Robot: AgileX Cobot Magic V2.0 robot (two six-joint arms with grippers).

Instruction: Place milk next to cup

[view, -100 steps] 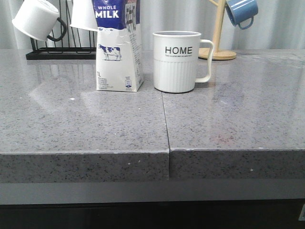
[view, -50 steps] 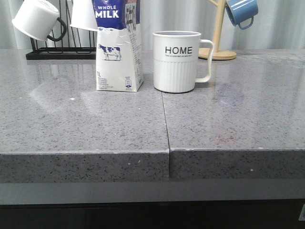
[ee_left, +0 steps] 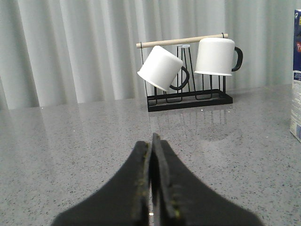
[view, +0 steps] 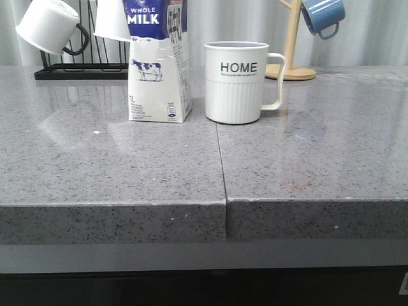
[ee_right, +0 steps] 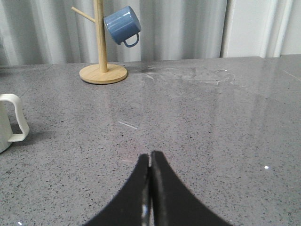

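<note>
The milk (view: 158, 64), a tall white carton with a blue top and a cow picture, stands upright on the grey counter in the front view. Just right of it, a small gap apart, stands the cup (view: 236, 81), a white ribbed mug lettered "HOME" with its handle to the right. An edge of the milk (ee_left: 296, 75) shows in the left wrist view, and the cup's handle (ee_right: 15, 118) in the right wrist view. My left gripper (ee_left: 152, 141) is shut and empty, low over the counter. My right gripper (ee_right: 150, 157) is also shut and empty. Neither gripper appears in the front view.
A black wire rack (view: 76, 67) with two white black-handled mugs (ee_left: 162, 68) stands at the back left. A wooden mug tree (ee_right: 99, 66) holding a blue mug (ee_right: 122, 25) stands at the back right. A seam (view: 221, 159) runs down the counter's middle to its front edge.
</note>
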